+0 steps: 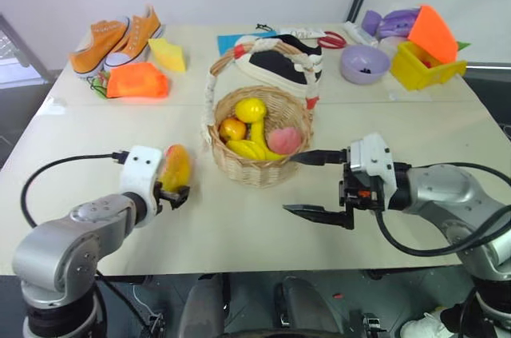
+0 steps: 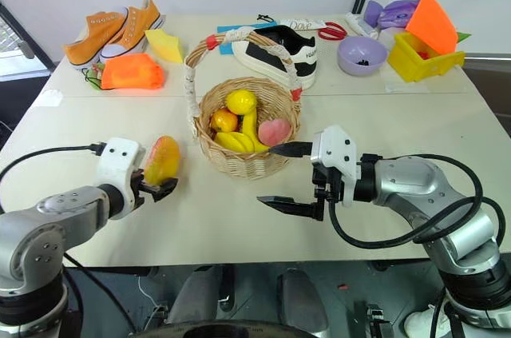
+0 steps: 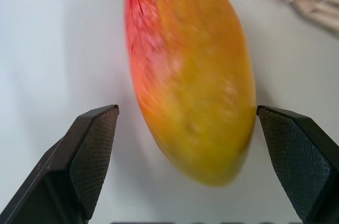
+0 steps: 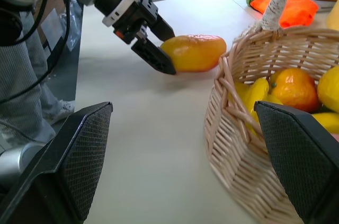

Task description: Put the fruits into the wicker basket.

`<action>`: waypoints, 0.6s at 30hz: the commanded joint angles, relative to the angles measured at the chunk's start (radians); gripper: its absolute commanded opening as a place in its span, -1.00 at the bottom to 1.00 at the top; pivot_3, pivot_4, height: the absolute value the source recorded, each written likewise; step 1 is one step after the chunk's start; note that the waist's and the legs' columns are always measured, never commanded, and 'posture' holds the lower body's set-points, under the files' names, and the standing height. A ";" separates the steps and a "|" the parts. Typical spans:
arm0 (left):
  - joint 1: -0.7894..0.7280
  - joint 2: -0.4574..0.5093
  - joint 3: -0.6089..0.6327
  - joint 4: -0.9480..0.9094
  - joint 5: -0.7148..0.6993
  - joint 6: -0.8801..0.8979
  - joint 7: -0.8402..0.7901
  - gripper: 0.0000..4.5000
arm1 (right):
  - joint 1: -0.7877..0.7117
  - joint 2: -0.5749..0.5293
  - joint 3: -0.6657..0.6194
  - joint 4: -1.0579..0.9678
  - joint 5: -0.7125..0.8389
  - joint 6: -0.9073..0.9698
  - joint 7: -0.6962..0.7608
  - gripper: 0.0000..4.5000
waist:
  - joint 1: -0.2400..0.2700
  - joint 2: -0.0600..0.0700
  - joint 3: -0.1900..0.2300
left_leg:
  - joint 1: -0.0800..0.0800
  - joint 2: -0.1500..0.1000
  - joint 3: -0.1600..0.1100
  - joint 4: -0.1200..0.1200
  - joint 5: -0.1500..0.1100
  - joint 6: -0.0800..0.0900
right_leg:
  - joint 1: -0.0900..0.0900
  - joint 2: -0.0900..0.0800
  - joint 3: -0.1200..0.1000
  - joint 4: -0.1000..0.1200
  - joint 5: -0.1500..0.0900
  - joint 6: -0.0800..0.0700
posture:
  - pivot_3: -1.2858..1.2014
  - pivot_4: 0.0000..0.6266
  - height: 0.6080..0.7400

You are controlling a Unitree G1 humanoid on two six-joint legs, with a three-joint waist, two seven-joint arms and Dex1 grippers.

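Note:
The mango, red fading to yellow-orange, lies on the table just left of the wicker basket. My left gripper is open with one finger on each side of the mango's near end; a gap shows on one side. The basket holds the yellow lemon, an orange fruit, a banana and a pink fruit. Its cloth-wrapped handle arches above them. My right gripper hovers open and empty just right of the basket, pointing left.
Along the back of the table are orange sneakers, an orange cloth bundle, a yellow wedge, a black-and-white shoe, red scissors, a purple bowl and a yellow bin.

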 commanded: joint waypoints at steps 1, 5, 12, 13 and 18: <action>-0.006 0.000 0.021 -0.010 0.026 -0.001 -0.023 0.98 | -0.013 0.009 -0.002 -0.008 -0.003 -0.019 0.007 1.00 | 0.000 0.000 0.000 | 0.000 0.000 0.000 0.000 0.000 0.000 | 0.000 0.000 0.000 0.000 0.000 -0.001 | 0.03 -0.52 0.90; -0.007 -0.001 0.017 0.001 0.051 -0.020 -0.034 0.98 | -0.011 0.010 -0.002 -0.010 -0.005 -0.018 0.010 1.00 | -0.001 0.000 0.000 | 0.000 0.000 0.000 -0.001 0.000 0.000 | 0.000 -0.001 0.000 -0.001 0.000 -0.001 | 0.03 -0.52 0.90; -0.017 0.054 -0.014 0.091 0.106 -0.113 -0.066 0.98 | 0.000 0.013 -0.003 -0.024 -0.006 -0.013 -0.002 1.00 | -0.002 0.000 0.000 | -0.001 0.000 0.000 -0.002 0.000 0.000 | -0.002 -0.001 0.000 -0.001 -0.001 -0.002 | 0.03 -0.52 0.90; -0.021 0.053 -0.011 0.106 0.111 -0.127 -0.072 0.98 | 0.002 0.013 -0.003 -0.026 -0.006 -0.013 -0.005 1.00 | -0.002 0.000 0.000 | -0.001 0.000 0.000 -0.002 0.000 0.000 | -0.002 -0.001 0.000 -0.001 -0.001 -0.003 | 0.03 -0.52 0.90; -0.031 0.049 0.006 0.130 0.113 -0.163 -0.102 0.58 | 0.009 0.011 -0.011 -0.038 -0.001 -0.010 -0.018 1.00 | -0.002 0.000 0.000 | -0.002 0.000 0.000 -0.002 0.000 0.000 | -0.003 -0.002 0.000 -0.002 -0.001 -0.003 | 0.03 -0.52 0.90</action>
